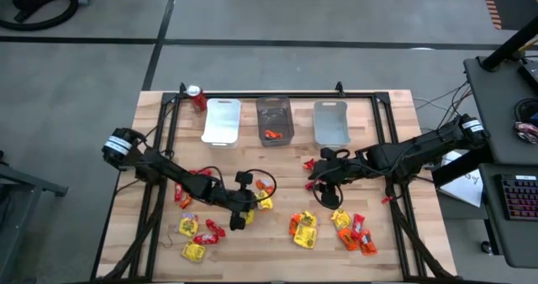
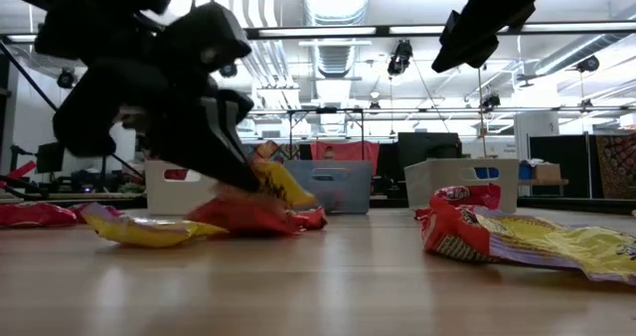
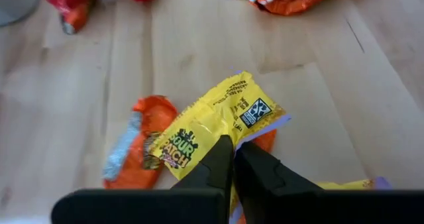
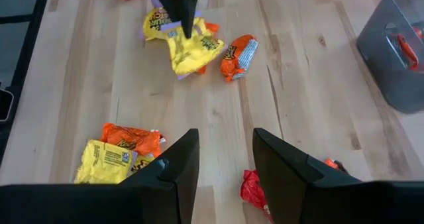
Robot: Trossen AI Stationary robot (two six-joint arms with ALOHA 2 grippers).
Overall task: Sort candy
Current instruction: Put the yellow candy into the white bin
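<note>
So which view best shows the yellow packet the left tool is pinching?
The left wrist view: the yellow packet fills the middle, clamped by the left tool. The right wrist view shows it farther off; the high view shows it tiny; the low view half hides it.

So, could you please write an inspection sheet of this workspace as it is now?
Surface: wooden table, candy scattered on it.
Job's things: three bins; the middle bin holds one orange piece.
Clutter: soda can at the back left.
Grippers: left gripper shut on yellow packet; right gripper open, above the table.
Cables: cables beside the table on the right.
Surroundings: keyboard on the side desk.
</note>
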